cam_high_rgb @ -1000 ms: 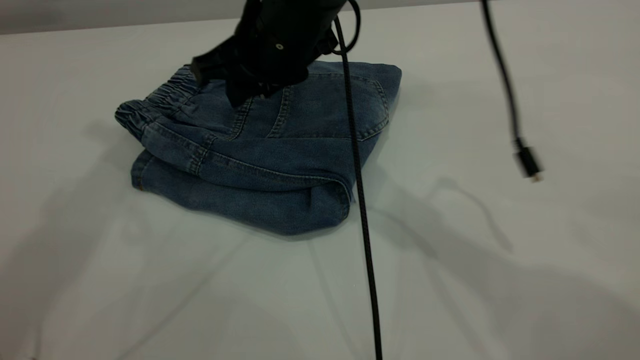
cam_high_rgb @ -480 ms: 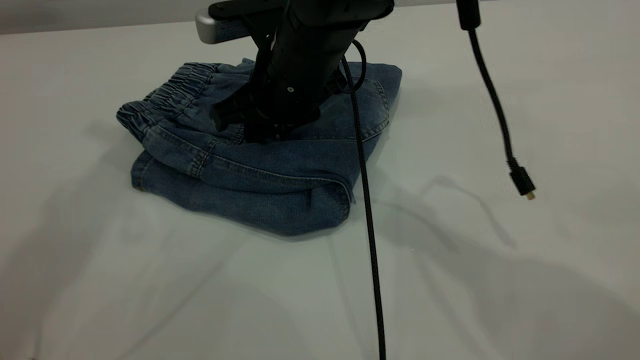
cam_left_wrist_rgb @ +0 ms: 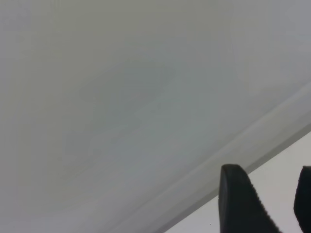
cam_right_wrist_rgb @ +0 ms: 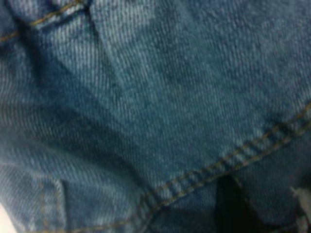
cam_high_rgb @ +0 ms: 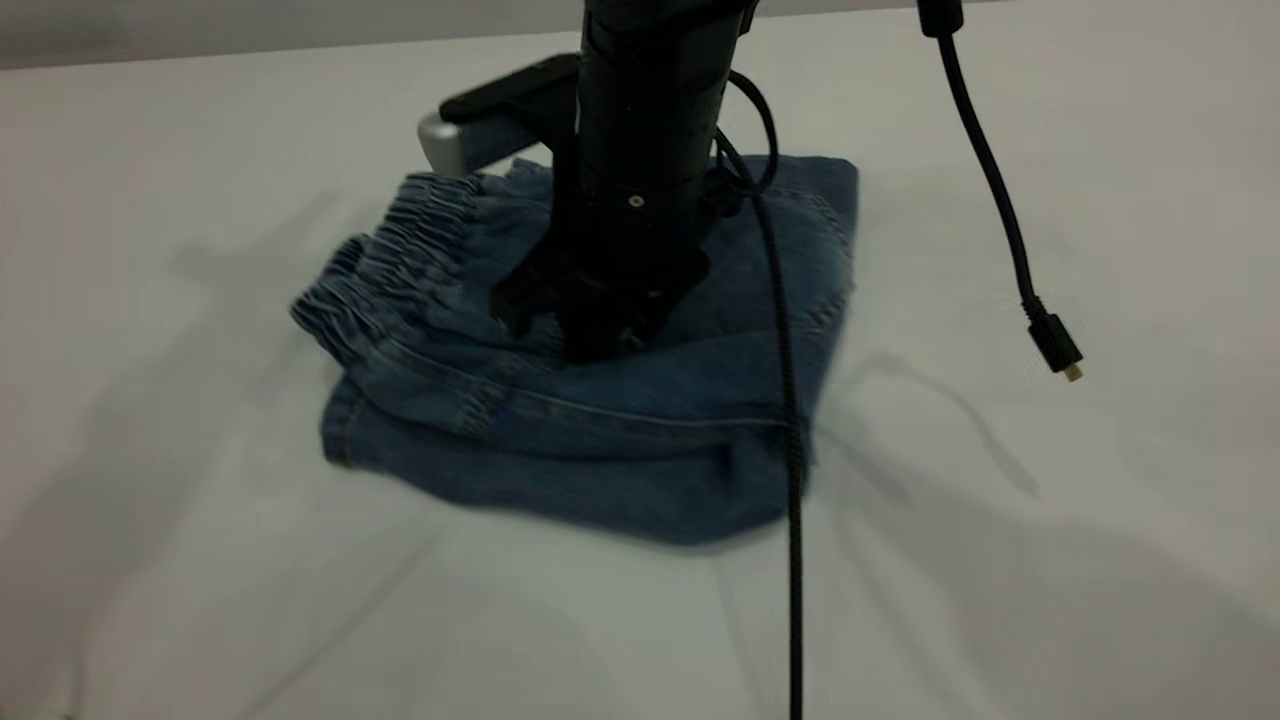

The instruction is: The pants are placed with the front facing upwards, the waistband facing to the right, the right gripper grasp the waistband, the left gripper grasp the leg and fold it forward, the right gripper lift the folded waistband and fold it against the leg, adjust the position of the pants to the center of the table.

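R gripper (cam_high_rgb: 590, 335): tip down on top of the folded pants (cam_high_rgb: 620, 440), pressing into the denim near the middle of the bundle. Finger spread: can't tell, the arm body blocks it in the ext view, and the R wrist view is filled edge to edge with denim and tan stitching, so you only know the cam is right against the cloth. Looks like a press, not a pinch, but that's a guess. L gripper (cam_left_wrist_rgb: 265, 204): not over the pants; its wrist view shows only bare table (cam_left_wrist_rgb: 121, 97) and two dark fingers (cam_left_wrist_rgb: 238, 199) apart with a gap, holding nothing. Pants: folded into a compact stack, waistband (cam_high_rgb: 400, 260) ruffles on the ext view's left side, fold edge toward the cam, long axis running left-right across that view. The stack lies directly under the R tip, so the R arm is the nearer one. Loose black cable (cam_high_rgb: 785, 400) hangs across the right part of the stack; a second cable end (cam_high_rgb: 1055, 345) dangles clear of it. Step, as I read it: folds done, you're on the final centring. Watch that the top layer doesn't slip off the lower one, and that the cable doesn't snag.
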